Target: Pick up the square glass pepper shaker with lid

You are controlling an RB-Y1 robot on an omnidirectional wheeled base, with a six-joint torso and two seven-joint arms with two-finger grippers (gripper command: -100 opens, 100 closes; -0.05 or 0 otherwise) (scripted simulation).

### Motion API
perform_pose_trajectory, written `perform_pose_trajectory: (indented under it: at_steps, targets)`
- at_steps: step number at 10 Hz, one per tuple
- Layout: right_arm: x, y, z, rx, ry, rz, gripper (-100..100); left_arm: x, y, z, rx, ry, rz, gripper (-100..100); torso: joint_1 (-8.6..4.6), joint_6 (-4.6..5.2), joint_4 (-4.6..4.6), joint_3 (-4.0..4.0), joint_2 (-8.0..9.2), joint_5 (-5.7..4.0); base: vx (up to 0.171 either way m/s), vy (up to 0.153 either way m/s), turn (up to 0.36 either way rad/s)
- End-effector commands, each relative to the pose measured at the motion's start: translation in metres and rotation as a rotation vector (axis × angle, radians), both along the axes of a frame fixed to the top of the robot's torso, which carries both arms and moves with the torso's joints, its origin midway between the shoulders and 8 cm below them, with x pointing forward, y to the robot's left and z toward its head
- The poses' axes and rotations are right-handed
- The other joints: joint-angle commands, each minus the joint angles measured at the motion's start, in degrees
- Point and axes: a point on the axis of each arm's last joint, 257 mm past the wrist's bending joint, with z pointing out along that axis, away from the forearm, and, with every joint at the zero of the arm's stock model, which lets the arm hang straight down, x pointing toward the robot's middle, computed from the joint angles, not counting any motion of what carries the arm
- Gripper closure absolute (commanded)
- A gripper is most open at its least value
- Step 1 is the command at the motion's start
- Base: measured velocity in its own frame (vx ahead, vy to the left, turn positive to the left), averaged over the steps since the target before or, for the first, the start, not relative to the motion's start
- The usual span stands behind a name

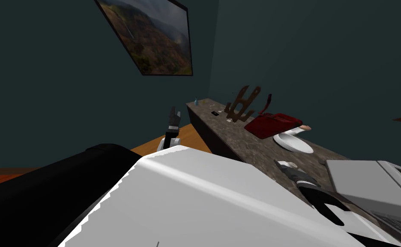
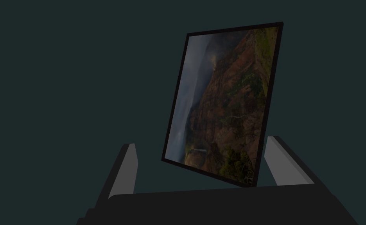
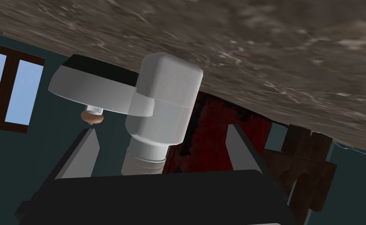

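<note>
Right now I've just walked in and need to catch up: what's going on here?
The right hand is at the white shaker, which stands on the mottled counter. Its fingers are open on either side of the shaker without touching it, so nothing is gripped or lifted yet. The left hand is raised off to the side of the counter, open and empty.

Shaker [image 3: 162, 109] stands on counter [image 3: 264, 43], seemingly before bowl [image 3: 86, 88].
</note>
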Motion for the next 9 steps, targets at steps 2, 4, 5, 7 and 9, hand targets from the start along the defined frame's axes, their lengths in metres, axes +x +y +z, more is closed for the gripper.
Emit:
perform_pose_trajectory:
  at_steps: [2, 4, 5, 7, 9]
  targets:
    - [0.025, 0.010, -0.011, 0.018, 0.002, 0.015, -100, 0.000, 0.000, 0.000, 0.000, 0.000, 0.000, 0, -0.01, -0.02, 0.02, 0.05, 0.08, 0.00, -0.041, -0.011, -0.081]
    - [0.040, 0.014, -0.018, 0.025, 0.009, 0.024, -100, 0.000, 0.000, 0.000, 0.000, 0.000, 0.000, 0, -0.01, -0.02, 0.04, 0.09, 0.14, 0.00, -0.047, -0.011, -0.085]
    - [0.051, 0.023, -0.018, 0.033, 0.000, 0.042, -100, 0.000, 0.000, 0.000, 0.000, 0.000, 0.000, 0, -0.03, 0.02, 0.04, 0.10, 0.17, 0.00, -0.041, -0.013, -0.061]
    - [0.068, 0.027, -0.022, 0.036, 0.003, 0.052, -100, 0.000, 0.000, 0.000, 0.000, 0.000, 0.000, 0, 0.01, -0.03, 0.03, 0.05, 0.07, 0.01, -0.022, -0.009, -0.040]
    - [0.087, 0.033, -0.023, 0.036, 0.004, 0.065, -100, 0.000, 0.000, 0.000, 0.000, 0.000, 0.000, 0, -0.01, -0.01, 0.03, 0.06, 0.09, 0.00, -0.035, -0.013, -0.094]
